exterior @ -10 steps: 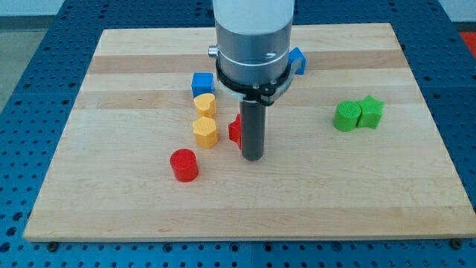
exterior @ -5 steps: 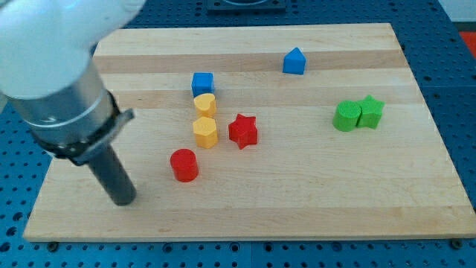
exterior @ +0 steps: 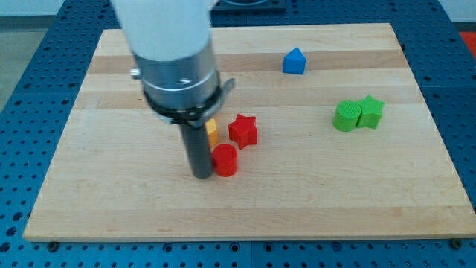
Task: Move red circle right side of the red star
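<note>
The red circle (exterior: 224,160) is a short red cylinder standing below and a little left of the red star (exterior: 242,130), close to it. My tip (exterior: 201,174) touches the red circle's left side. The rod and the arm above it hide the blocks to the left of the star; only a sliver of a yellow block (exterior: 212,132) shows beside the rod.
A blue block with a pointed top (exterior: 294,61) stands at the view's upper middle right. Two green blocks stand together at the right: a rounded one (exterior: 345,117) and a star-like one (exterior: 370,111). The wooden board (exterior: 416,201) ends near every side of the view.
My tip swung from beside the star to the board's lower left, then came back right and pushed the red circle rightwards, closer under the red star. The arm now hides the blue and yellow blocks.
</note>
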You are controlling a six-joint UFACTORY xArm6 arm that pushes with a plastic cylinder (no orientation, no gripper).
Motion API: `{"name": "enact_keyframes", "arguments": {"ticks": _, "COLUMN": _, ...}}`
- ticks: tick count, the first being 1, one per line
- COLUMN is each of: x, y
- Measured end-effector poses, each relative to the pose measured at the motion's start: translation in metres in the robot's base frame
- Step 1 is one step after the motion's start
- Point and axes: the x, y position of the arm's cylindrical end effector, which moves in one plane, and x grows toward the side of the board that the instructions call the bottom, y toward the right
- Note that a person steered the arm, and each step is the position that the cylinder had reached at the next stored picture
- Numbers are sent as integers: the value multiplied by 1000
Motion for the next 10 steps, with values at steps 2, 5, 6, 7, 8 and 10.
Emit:
{"name": "enact_keyframes", "arguments": {"ticks": 2, "x": 0, "y": 66}}
{"name": "enact_keyframes", "arguments": {"ticks": 5, "x": -2, "y": 86}}
{"name": "enact_keyframes", "arguments": {"ticks": 6, "x": -1, "y": 71}}
{"name": "enact_keyframes", "arguments": {"ticks": 7, "x": -7, "y": 66}}
{"name": "enact_keyframes", "arguments": {"ticks": 8, "x": -17, "y": 66}}
{"name": "enact_keyframes", "arguments": {"ticks": 10, "x": -21, "y": 67}}
